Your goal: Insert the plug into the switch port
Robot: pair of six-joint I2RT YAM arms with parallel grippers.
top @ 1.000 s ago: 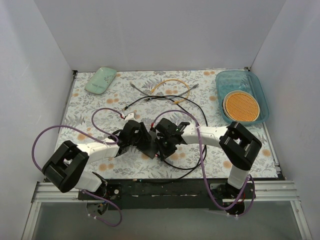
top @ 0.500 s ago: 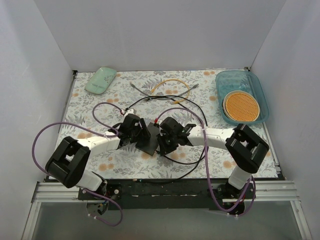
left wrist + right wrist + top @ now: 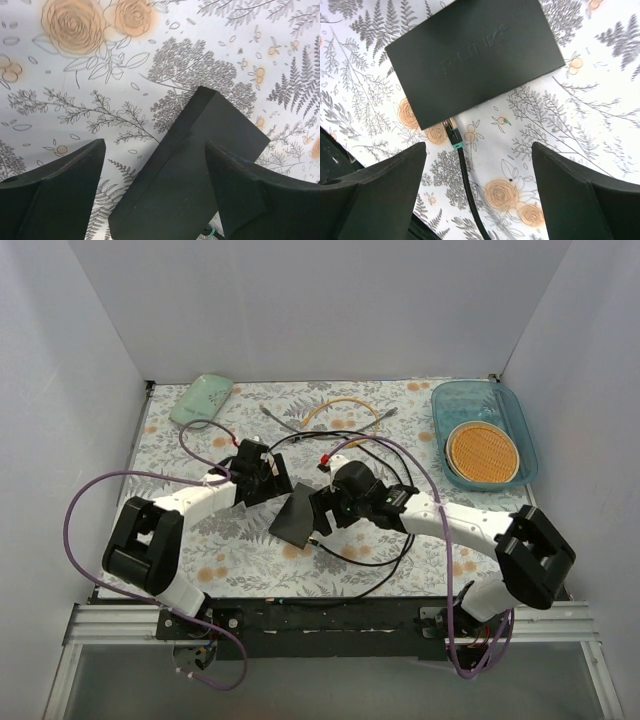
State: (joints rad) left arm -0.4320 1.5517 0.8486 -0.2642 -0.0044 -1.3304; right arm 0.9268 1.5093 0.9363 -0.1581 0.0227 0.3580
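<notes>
The switch [image 3: 295, 516] is a flat dark box lying mid-table; it also shows in the left wrist view [image 3: 192, 170] and the right wrist view [image 3: 475, 55]. The plug [image 3: 450, 132], black with a teal collar, sits in a port on the switch's right edge, and its black cable [image 3: 467, 192] trails away. My left gripper [image 3: 262, 480] hovers open just beyond the switch's far-left side, its fingers [image 3: 60, 195] wide apart. My right gripper [image 3: 328, 506] hangs open above the plug, fingers [image 3: 590, 195] clear of the cable.
A teal tray [image 3: 512, 410] holding an orange round mat [image 3: 482, 452] stands at the back right. A mint green object [image 3: 202, 400] lies back left. A yellow cable [image 3: 345, 403] and a grey cable [image 3: 283, 420] lie at the back. Black cable loops [image 3: 375, 558] spread right of the switch.
Both grippers opened and drew back from the switch. The left one moved toward the far left; the right one let go of the plug and pulled back from the switch's edge.
</notes>
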